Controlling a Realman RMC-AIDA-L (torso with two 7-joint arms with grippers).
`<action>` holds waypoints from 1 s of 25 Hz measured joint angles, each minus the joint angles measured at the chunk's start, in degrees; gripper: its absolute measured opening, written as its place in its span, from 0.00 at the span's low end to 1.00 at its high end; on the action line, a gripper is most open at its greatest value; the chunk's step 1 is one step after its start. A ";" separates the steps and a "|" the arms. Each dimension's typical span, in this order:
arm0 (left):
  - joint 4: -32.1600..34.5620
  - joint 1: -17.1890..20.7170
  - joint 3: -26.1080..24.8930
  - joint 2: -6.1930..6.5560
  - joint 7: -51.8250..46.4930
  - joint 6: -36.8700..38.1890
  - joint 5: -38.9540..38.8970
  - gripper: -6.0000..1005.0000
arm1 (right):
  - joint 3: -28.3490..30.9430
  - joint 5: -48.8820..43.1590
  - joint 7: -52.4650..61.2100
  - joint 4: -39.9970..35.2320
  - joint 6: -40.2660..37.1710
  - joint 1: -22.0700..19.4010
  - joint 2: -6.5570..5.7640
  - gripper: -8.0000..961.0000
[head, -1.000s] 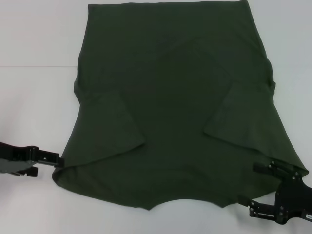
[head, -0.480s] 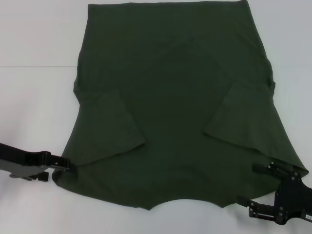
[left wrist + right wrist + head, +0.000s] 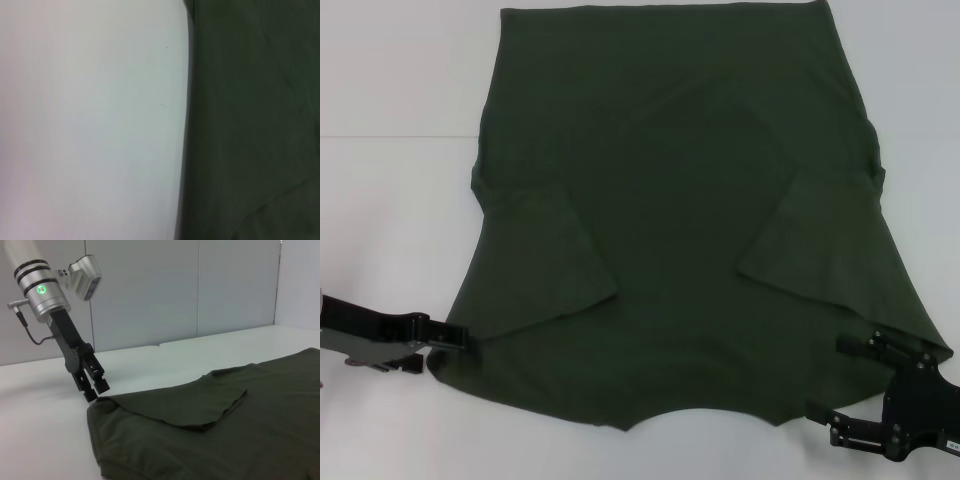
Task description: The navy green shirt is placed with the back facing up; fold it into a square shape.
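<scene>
Across the white desk (image 3: 390, 80) lies the navy green shirt (image 3: 680, 200), spread flat with its plain side up, filling most of the head view. Both short sleeves are folded inward onto the body: left sleeve (image 3: 545, 265), right sleeve (image 3: 810, 250). Curved neckline (image 3: 705, 412) sits at the near edge, closest to the robot; straight hem at the far edge.

Left end effector (image 3: 458, 337) reaches in low from the left, its tip touching the shirt's near left shoulder corner. Right wrist view shows the left end effector (image 3: 95, 390) angled down, fingers spread apart at the cloth edge; they do not pinch the fabric.

Right end effector (image 3: 840, 375) sits at the near right shoulder corner, fingers spread apart, one over the cloth edge, the other just off the shirt nearer the robot.

Left wrist view: only shirt edge (image 3: 250, 125) against desk (image 3: 90, 120).
</scene>
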 joint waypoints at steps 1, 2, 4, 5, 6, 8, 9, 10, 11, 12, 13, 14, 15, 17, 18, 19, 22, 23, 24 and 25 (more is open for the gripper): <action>-0.01 0.00 0.01 0.00 0.00 -0.03 -0.03 0.87 | 0.00 0.00 0.00 0.00 -0.01 0.01 0.00 0.98; -0.03 0.00 0.02 0.00 0.00 -0.08 -0.07 0.87 | 0.00 0.00 0.00 0.00 -0.01 0.02 0.00 0.98; -0.06 -0.05 0.03 -0.05 0.00 -0.13 -0.09 0.87 | 0.00 0.00 0.00 0.00 -0.01 0.03 0.00 0.98; -0.13 -0.13 0.03 -0.20 0.02 -0.17 -0.06 0.86 | 0.00 0.00 0.00 0.00 -0.01 0.03 0.00 0.98; -0.16 -0.16 0.03 -0.22 0.04 -0.18 -0.06 0.86 | 0.00 0.00 0.00 0.00 -0.01 0.03 0.00 0.98; -0.53 -0.27 0.03 -0.30 0.10 -0.29 -0.08 0.86 | 0.00 0.00 0.00 0.00 -0.01 0.03 0.00 0.98; -0.87 -0.40 0.03 -0.31 0.15 -0.37 -0.12 0.86 | 0.00 0.00 0.00 0.00 -0.01 0.04 0.00 0.98; -1.18 -0.55 0.03 -0.30 0.19 -0.45 -0.16 0.86 | 0.00 0.00 0.00 0.00 -0.01 0.06 0.00 0.98; -1.33 -0.65 0.03 -0.30 0.20 -0.51 -0.16 0.86 | 0.00 0.00 0.00 0.00 -0.01 0.08 0.00 0.98; -1.48 -0.79 0.04 -0.30 0.23 -0.65 -0.16 0.86 | -0.01 0.01 0.00 0.00 -0.01 0.10 0.00 0.98; -1.54 -0.87 0.12 -0.30 0.24 -0.76 -0.16 0.86 | -0.09 0.01 0.00 0.00 -0.01 0.12 0.00 0.98; -1.58 -0.94 0.21 -0.36 0.27 -0.87 -0.16 0.86 | -0.18 0.00 0.02 0.00 -0.01 0.12 0.00 0.98; -1.62 -1.03 0.30 -0.45 0.29 -1.00 -0.16 0.86 | -0.31 0.01 0.04 0.00 -0.01 0.12 0.00 0.98; -1.67 -1.25 0.36 -0.66 0.33 -1.05 -0.16 0.86 | -0.48 0.00 0.07 0.00 0.01 0.12 0.00 0.98; -1.67 -1.38 0.35 -0.75 0.39 -1.05 -0.18 0.86 | -0.50 0.00 0.08 0.00 0.04 0.12 0.00 0.98; -1.68 -1.53 0.36 -0.82 0.47 -1.05 -0.20 0.86 | -0.51 0.01 0.08 0.00 0.07 0.12 0.00 0.98; -1.68 -1.87 0.38 -1.04 0.63 -0.97 -0.26 0.86 | -0.53 0.00 0.09 0.00 0.10 0.12 0.00 0.98; -1.68 -1.91 0.38 -1.11 0.65 -0.95 -0.27 0.86 | -0.53 0.01 0.09 0.00 0.10 0.14 0.00 0.98; -1.68 -1.91 0.38 -1.11 0.65 -0.95 -0.27 0.86 | -0.53 0.00 0.09 0.00 0.10 0.16 0.00 0.98; -1.68 -2.08 0.38 -1.34 0.73 -0.86 -0.30 0.85 | -0.53 0.01 0.09 0.00 0.10 0.18 0.00 0.98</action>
